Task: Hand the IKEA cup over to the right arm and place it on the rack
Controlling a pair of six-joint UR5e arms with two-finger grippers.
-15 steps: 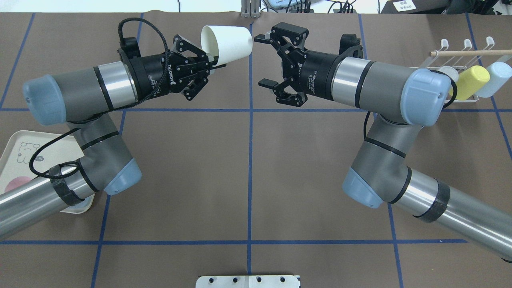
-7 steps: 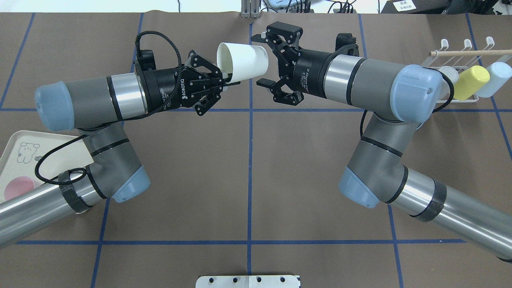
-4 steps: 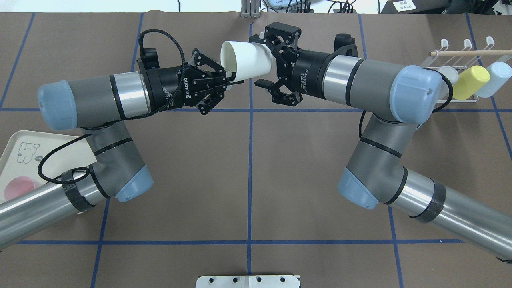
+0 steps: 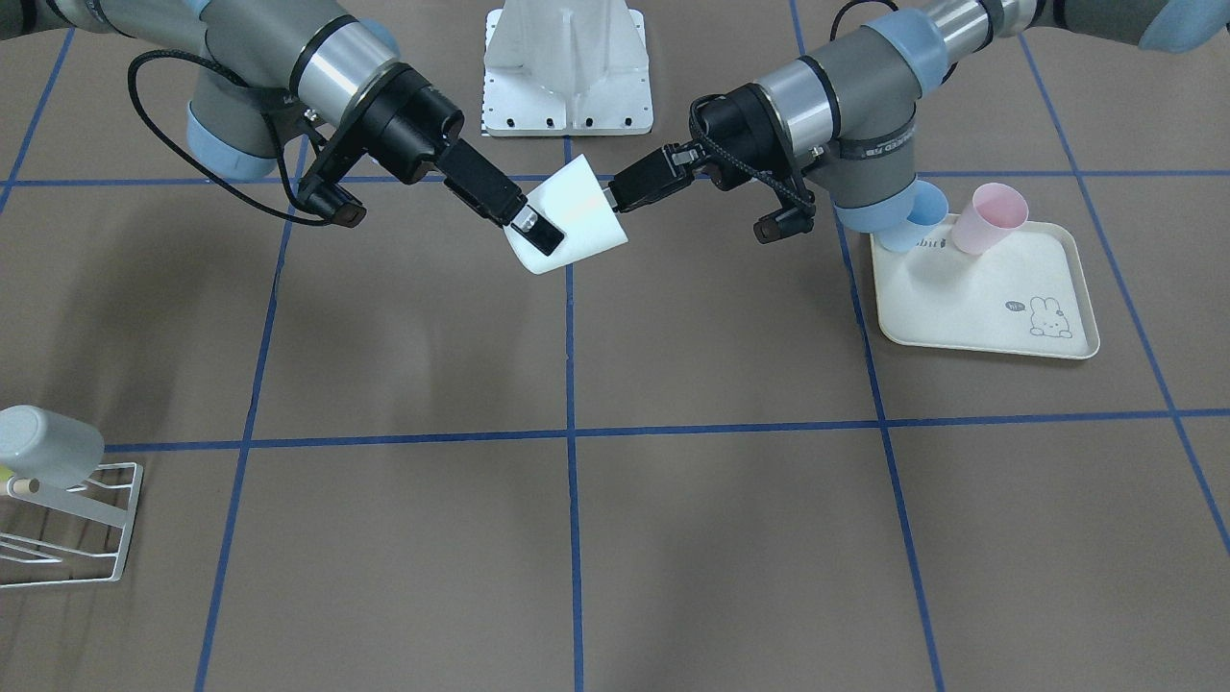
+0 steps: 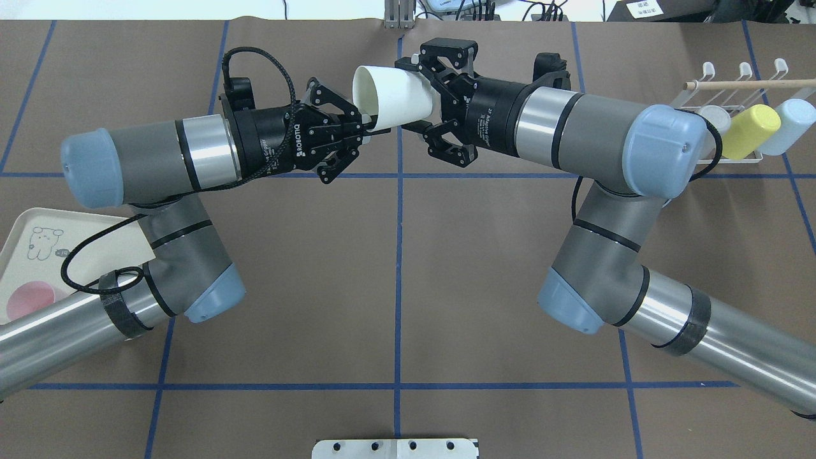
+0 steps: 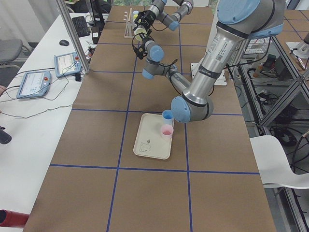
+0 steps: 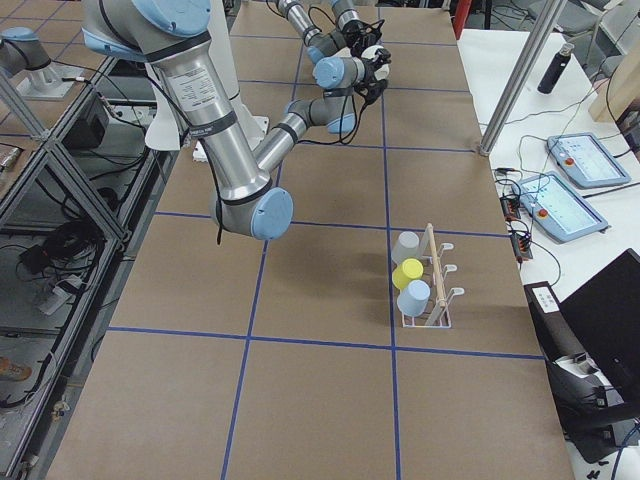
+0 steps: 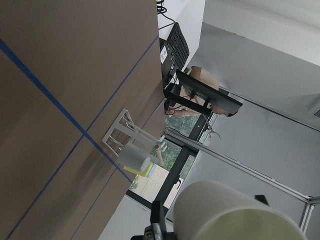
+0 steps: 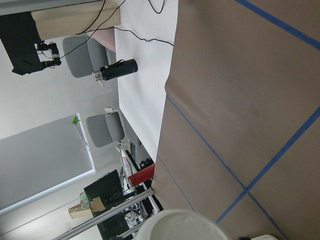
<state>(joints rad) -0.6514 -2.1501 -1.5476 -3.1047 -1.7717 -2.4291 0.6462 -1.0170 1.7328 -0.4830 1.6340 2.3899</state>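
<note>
Handover time: the left gripper (image 5: 373, 124) jaws pinch the white IKEA cup (image 5: 392, 92) by its rim, leaving the base for the right gripper (image 5: 415, 95) jaws, closing around it.

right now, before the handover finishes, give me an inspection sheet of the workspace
surface: brown table with a blue tape grid, bare under the handover.
job's things: white cup in the air, on its side between the arms; rack at the robot's right holds a grey cup, a yellow cup and a pale blue cup.
clutter: cream tray with a pink cup and a blue cup.
grippers: left gripper pinches the cup's rim; right gripper is still open, closing around its base end.
cables: black cable looped at the left wrist, off the cup.
surroundings: side table with tablets; chair.
</note>
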